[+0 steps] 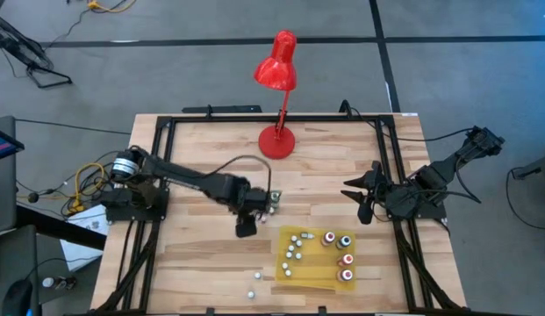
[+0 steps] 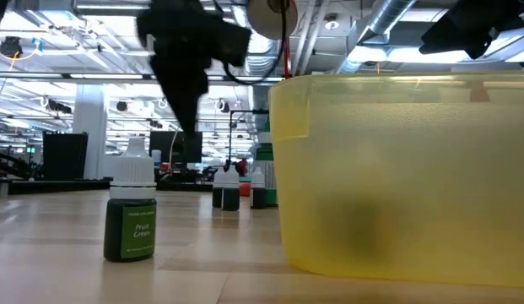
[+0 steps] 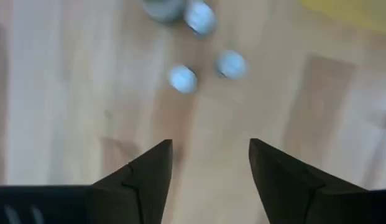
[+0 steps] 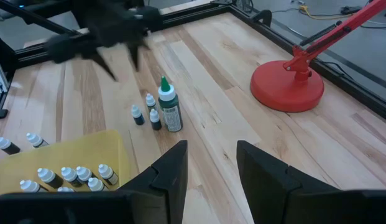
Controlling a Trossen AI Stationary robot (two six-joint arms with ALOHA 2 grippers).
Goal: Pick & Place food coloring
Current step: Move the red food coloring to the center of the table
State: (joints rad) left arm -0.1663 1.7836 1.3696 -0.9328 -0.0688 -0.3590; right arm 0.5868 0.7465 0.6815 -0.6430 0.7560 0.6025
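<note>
Left gripper hangs with jaws spread, empty, above the wood beside the yellow tray. Loose food coloring bottles stand in a cluster near it (others already in tray). Best to centre over one pale cap, descend straight, avoid knocking neighbours. Right gripper waits at the right side, jaws spread.

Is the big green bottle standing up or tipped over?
Upright. The green bottle stands on its base on the table, cap up, beside three small bottles; the low view shows it standing straight too.

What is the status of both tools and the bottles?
Left tool open, empty, above bottles. Right tool open, waiting aside. More bottles in yellow tray. Nothing blocking.
</note>
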